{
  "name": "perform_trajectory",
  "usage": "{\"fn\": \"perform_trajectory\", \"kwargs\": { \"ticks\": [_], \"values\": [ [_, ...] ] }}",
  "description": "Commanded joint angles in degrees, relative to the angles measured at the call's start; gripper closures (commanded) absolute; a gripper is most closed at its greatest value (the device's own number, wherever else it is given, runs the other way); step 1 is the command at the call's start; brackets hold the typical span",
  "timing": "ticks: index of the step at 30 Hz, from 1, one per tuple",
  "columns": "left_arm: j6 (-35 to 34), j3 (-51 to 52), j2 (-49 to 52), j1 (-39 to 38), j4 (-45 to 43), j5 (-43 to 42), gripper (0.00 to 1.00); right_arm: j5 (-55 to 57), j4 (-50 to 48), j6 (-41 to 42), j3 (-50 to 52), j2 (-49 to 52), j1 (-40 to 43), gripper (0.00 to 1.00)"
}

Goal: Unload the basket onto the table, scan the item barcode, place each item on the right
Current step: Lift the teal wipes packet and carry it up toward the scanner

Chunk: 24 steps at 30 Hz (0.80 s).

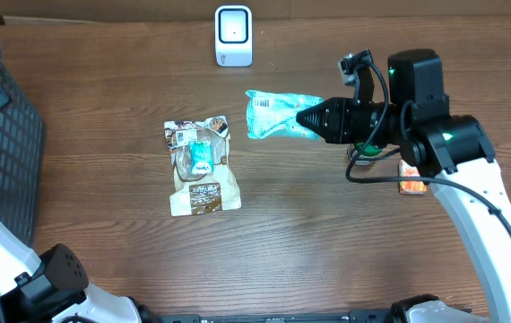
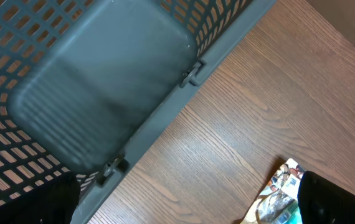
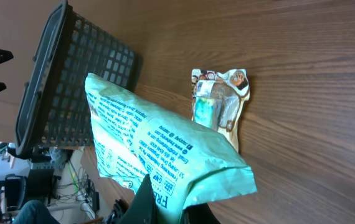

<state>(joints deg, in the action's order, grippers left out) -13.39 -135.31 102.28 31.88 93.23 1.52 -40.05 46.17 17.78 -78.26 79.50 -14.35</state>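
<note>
My right gripper (image 1: 307, 117) is shut on one end of a mint-green printed pouch (image 1: 278, 115), which hangs above the table a little below and to the right of the white barcode scanner (image 1: 233, 36). In the right wrist view the pouch (image 3: 159, 143) fills the middle, its printed text facing the camera, pinched at the bottom between my right gripper's (image 3: 171, 210) dark fingers. My left gripper (image 2: 190, 208) is open and holds nothing, over the table beside the grey basket (image 2: 103, 81).
A brown snack pouch (image 1: 202, 166) lies flat left of the table's middle, also seen as the brown pouch (image 3: 221, 102) and the pouch corner (image 2: 280, 193). The basket (image 1: 4, 135) stands at the left edge. A small orange packet (image 1: 412, 179) lies under the right arm.
</note>
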Motion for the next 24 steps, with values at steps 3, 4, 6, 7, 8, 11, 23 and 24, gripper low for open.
{"fn": "perform_trajectory", "kwargs": {
  "ticks": [3,4,6,7,8,11,23,24],
  "values": [
    [-0.57,0.28,-0.28,-0.13,-0.09,-0.04,0.01,1.38,1.36,2.25,-2.89,-1.57,-0.15,0.96],
    [-0.57,0.28,-0.28,-0.13,-0.07,-0.04,0.0,2.27,2.19,2.97,-4.48,-1.07,-0.15,0.96],
    [-0.57,0.28,-0.28,-0.13,-0.07,-0.04,0.0,4.85,5.33,2.97,-9.18,0.57,-0.26,0.96],
    [-0.57,0.28,-0.28,-0.13,-0.07,-0.04,0.0,6.95,7.89,2.93,-12.87,2.12,-0.5,0.96],
    [-0.57,0.28,-0.28,-0.13,-0.07,-0.04,0.01,8.66,10.21,2.32,-16.26,3.63,-0.81,0.96],
    [-0.57,0.28,-0.28,-0.13,-0.07,-0.04,0.0,14.4,19.02,-0.37,-30.58,10.6,-2.82,0.96],
    [-0.57,0.28,-0.28,-0.13,-0.09,-0.04,0.01,65.2,17.75,-12.04,-61.9,35.19,-16.15,0.96],
    [-0.57,0.28,-0.28,-0.13,-0.09,-0.04,0.0,69.42,14.23,-14.75,-61.9,36.87,-17.18,0.96]
  ]
}}
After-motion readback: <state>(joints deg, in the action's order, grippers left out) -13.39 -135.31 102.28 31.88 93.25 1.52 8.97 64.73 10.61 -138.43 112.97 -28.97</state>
